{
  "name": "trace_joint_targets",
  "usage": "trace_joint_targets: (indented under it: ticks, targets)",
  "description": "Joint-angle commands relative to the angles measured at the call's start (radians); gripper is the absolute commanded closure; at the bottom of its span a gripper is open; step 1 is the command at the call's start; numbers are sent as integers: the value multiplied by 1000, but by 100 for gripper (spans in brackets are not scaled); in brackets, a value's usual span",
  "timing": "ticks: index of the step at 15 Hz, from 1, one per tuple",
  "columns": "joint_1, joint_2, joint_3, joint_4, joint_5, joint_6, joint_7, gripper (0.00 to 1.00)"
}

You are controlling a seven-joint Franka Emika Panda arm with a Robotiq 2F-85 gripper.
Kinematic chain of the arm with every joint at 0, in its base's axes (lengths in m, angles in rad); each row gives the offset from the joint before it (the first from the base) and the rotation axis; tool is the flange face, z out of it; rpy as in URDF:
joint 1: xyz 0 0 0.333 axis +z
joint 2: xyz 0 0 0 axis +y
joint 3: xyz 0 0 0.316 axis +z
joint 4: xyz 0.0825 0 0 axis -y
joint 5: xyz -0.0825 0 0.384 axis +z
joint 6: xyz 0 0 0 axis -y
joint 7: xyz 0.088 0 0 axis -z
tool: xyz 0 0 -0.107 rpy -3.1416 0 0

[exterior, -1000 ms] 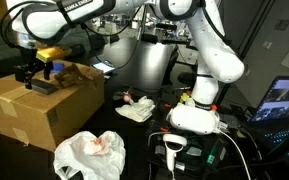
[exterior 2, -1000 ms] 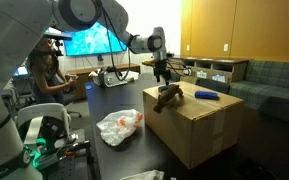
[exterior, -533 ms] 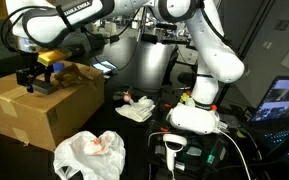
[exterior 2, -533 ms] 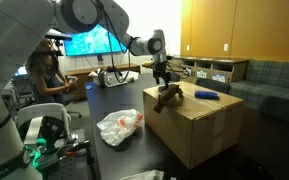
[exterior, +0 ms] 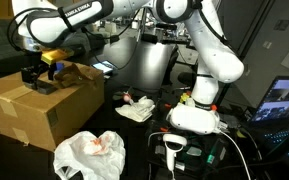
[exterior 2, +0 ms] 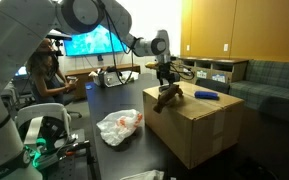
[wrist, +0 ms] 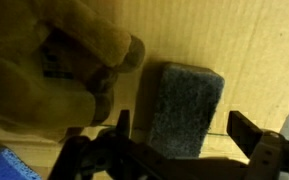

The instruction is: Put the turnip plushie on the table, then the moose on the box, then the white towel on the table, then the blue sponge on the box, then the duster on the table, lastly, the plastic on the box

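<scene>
Wrist view: your gripper [wrist: 181, 130] hangs with its jaws spread wide over the flat black oblong duster [wrist: 184, 105], one finger on each side and neither touching it. The duster lies flat on the big brown cardboard box [wrist: 254, 50]. The brown and tan plush moose [wrist: 69, 65] lies just beside it, and a corner of the deep-blue sponge block [wrist: 6, 165] shows at the lower edge. You appear to be on the fifth step, moving the duster to the table. Next you would need to lower straight down, close on its long sides without catching the moose, then lift it clear of the box. In an exterior view, the gripper [exterior: 32, 76] hovers over the box [exterior: 34, 115], with the moose [exterior: 76, 72] near it. On the wide dark table [exterior: 114, 125] lie the crumpled white plastic [exterior: 89, 155] beside the box and a white towel [exterior: 136, 112]. A small reddish thing by the towel may be the turnip plushie, but it is too small to be sure. In an exterior view, the gripper [exterior 2: 165, 75] hangs above the duster and the sponge [exterior 2: 206, 95] rests on the box [exterior 2: 199, 135]. The box is closed, so things sit only on its top. The plastic [exterior 2: 119, 125] shows orange-red marks, and you cannot tell what is inside.
</scene>
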Motion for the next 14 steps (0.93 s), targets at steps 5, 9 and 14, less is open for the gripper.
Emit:
trace_joint_targets:
  ticks: [5, 9, 14]
  targets:
    - [-4, 49, 9, 55, -5, -3, -39, 0]
    - [-11, 62, 12, 57, 1, -13, -58, 16]
    - [-5, 34, 8, 46, -10, -23, -68, 58]
